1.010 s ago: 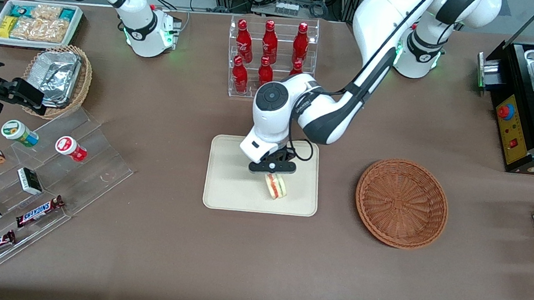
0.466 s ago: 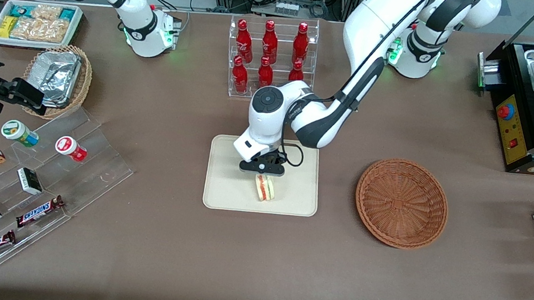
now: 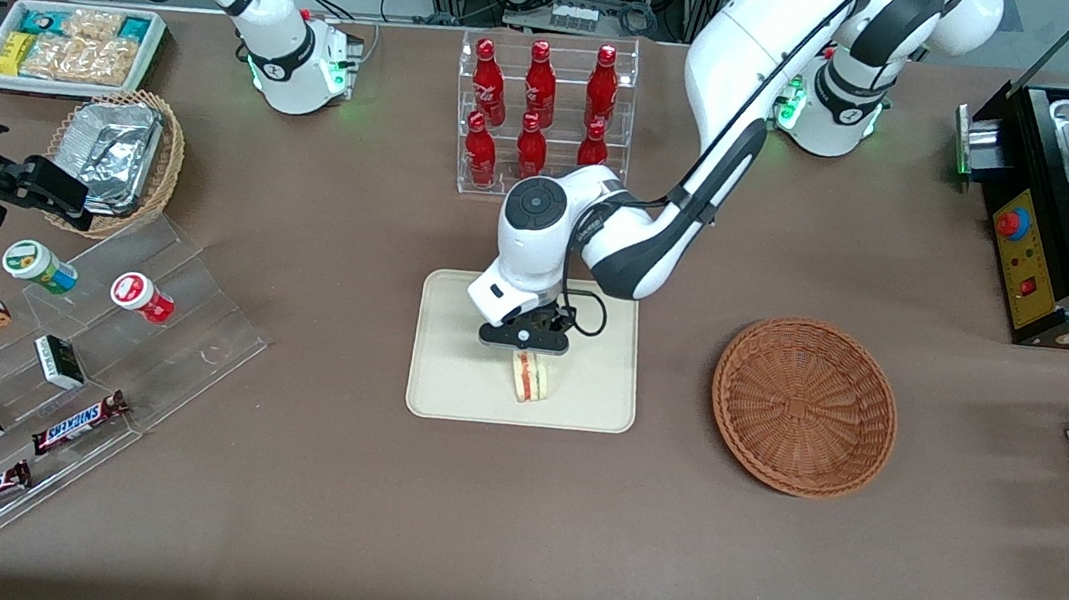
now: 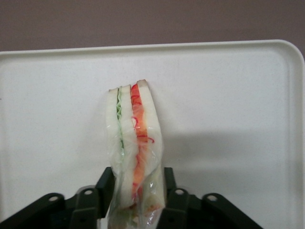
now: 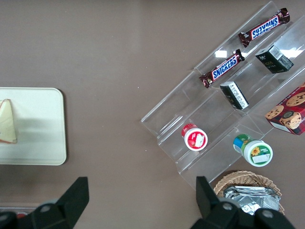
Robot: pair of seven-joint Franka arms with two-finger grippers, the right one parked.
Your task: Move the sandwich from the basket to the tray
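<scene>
The gripper (image 3: 526, 351) is hanging low over the tray (image 3: 445, 380), near the tray's middle, and its 2 fingers (image 4: 106, 183) are pressing in on the sandwich (image 3: 531, 377) from both flat sides. In the wrist view the clear wrap is bulging between the pads, and the wedge's held end is running out of the frame, so that end is not showing. The sandwich is standing on edge, green layer on one side and orange-red on the other, its point aimed toward the front camera. Whether its lower edge is touching the tray or hovering just above it is hard to tell; a soft shadow is lying beside it on the cream surface.

The basket (image 3: 804, 405) is sitting on the table toward the working arm's end, apart from the tray, with nothing inside it. From the front the wrist housing is covering the finger bases, and the arm's elbow is partly hiding the lowest bottles in the clear rack (image 3: 543, 110).

The parked arm's wrist camera is catching only 1 end of the tray (image 5: 43, 143), with the sandwich (image 5: 7, 121) cut off at the frame edge.
</scene>
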